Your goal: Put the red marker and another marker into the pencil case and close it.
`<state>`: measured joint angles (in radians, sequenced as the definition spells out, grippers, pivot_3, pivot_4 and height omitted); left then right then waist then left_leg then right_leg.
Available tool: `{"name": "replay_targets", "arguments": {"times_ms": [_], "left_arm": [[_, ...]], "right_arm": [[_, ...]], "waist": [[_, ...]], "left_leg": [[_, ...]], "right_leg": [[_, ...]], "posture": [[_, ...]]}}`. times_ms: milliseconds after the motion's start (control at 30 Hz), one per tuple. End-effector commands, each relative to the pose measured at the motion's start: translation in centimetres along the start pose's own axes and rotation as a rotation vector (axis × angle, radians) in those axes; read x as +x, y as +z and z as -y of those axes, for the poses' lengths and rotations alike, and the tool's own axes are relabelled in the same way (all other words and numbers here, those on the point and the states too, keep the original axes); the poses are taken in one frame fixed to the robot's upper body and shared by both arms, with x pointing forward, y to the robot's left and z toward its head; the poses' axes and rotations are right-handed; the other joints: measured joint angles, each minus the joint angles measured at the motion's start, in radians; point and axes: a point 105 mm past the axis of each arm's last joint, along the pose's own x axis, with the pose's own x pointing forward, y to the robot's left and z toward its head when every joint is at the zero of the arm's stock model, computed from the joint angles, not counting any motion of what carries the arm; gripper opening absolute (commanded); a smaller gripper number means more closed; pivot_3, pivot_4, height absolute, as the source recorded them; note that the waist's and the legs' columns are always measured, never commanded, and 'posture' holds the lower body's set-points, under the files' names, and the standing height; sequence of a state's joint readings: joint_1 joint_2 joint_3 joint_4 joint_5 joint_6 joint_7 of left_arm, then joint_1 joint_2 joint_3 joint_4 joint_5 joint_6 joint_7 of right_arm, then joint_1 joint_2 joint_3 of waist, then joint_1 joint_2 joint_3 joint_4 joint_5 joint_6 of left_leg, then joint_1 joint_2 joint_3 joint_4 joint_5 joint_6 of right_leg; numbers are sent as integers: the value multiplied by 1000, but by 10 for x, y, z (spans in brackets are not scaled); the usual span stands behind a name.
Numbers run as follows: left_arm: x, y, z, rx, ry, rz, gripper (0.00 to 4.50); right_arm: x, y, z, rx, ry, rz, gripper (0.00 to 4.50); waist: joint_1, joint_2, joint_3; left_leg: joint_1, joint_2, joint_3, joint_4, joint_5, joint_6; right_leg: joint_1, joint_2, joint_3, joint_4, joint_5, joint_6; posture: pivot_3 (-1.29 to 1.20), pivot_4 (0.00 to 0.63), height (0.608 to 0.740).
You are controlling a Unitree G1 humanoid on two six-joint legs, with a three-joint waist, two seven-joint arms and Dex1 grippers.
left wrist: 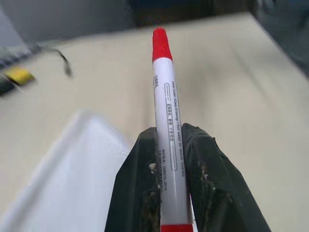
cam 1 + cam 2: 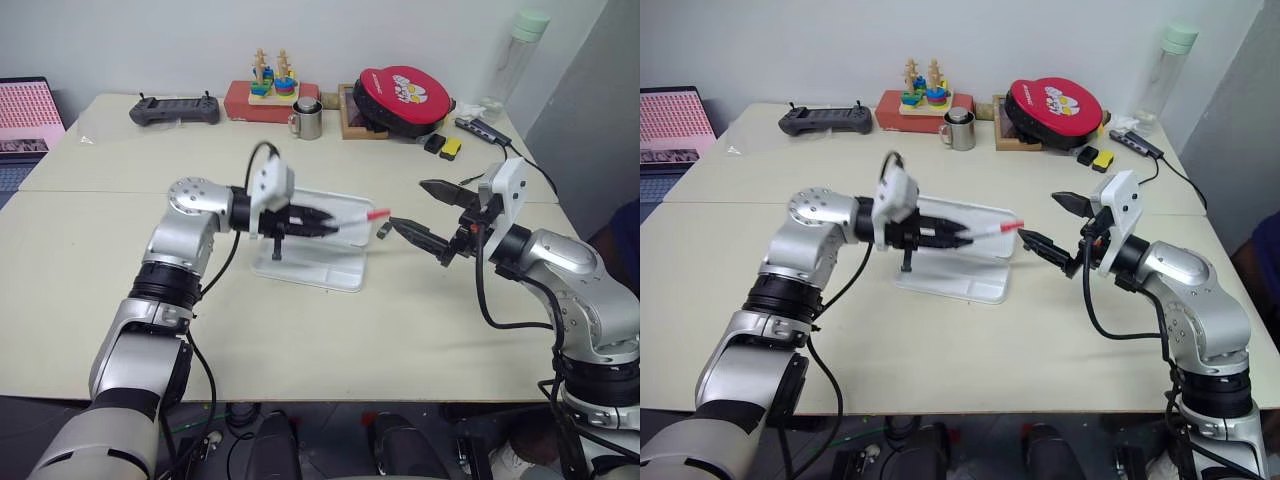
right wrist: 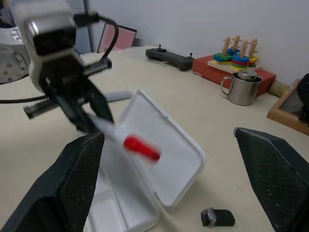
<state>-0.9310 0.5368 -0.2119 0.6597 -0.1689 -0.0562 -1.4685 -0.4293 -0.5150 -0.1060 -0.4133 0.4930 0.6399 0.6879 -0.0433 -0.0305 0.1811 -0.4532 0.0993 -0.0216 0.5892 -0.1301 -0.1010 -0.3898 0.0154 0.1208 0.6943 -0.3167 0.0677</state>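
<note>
The red marker, a slim white barrel with a red cap, is held level in my left gripper, which is shut on its tail half. The red cap points toward my right arm. The marker hangs over the pencil case, a flat white box that lies open with its lid tilted up behind. To the right of the case, my right gripper stands wide open, empty, its fingers aimed at the marker's cap and a short way from it. Another marker lies partly hidden on the table behind my left gripper.
A small black and silver piece lies on the table by the case's right end. At the back stand a metal mug, a ring-stacking toy, a black controller, a red round pouch and a bottle.
</note>
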Motion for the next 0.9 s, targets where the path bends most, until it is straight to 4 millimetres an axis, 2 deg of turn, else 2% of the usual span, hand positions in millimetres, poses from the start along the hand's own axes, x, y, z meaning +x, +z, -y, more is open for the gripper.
{"name": "replay_targets", "arguments": {"times_ms": [33, 300, 467, 500, 700, 900], "left_arm": [[-8, -6, -7, 125, -22, -119, 418], [-11, -27, -12, 148, -7, -231, 418], [-14, -36, -14, 153, 14, -283, 418], [-15, -37, -16, 154, 29, -291, 768], [-16, -37, -18, 142, 56, -276, 1930], [-18, -22, -20, 110, 86, -169, 3062]], "right_arm": [[-5, 11, -7, -41, -12, 34, 4500], [-3, 4, -17, -21, -3, 20, 4500], [0, 3, -17, -18, 0, 20, 4500], [1, 4, -17, -18, 3, 22, 4500], [4, 5, -18, -19, 18, 25, 4500], [7, 6, -18, -17, 40, 33, 4500]], "waist": [[0, 0, 0], [3, 0, 0], [2, 0, 0], [2, 0, 0], [2, 0, 0], [2, 0, 0]], "left_leg": [[0, 0, 0, 0, 0, 0], [-2, 0, 0, -1, 0, 0], [-1, 0, 0, -1, 0, 0], [-1, 0, 0, -1, 0, 0], [-1, 0, 0, -1, 0, 0], [-1, 0, -1, -1, 0, 0]], "right_leg": [[0, 0, 0, 0, 0, 0], [0, 0, -1, -2, -1, -2], [0, 0, -1, -1, -1, -1], [0, 0, -1, -1, -1, -1], [0, 0, -1, -1, -1, -1], [0, 0, -2, 0, -1, -2]], "posture": [[0, 150, 740], [0, 150, 740], [0, 150, 740], [0, 150, 740], [0, 150, 740], [0, 150, 740]]}}
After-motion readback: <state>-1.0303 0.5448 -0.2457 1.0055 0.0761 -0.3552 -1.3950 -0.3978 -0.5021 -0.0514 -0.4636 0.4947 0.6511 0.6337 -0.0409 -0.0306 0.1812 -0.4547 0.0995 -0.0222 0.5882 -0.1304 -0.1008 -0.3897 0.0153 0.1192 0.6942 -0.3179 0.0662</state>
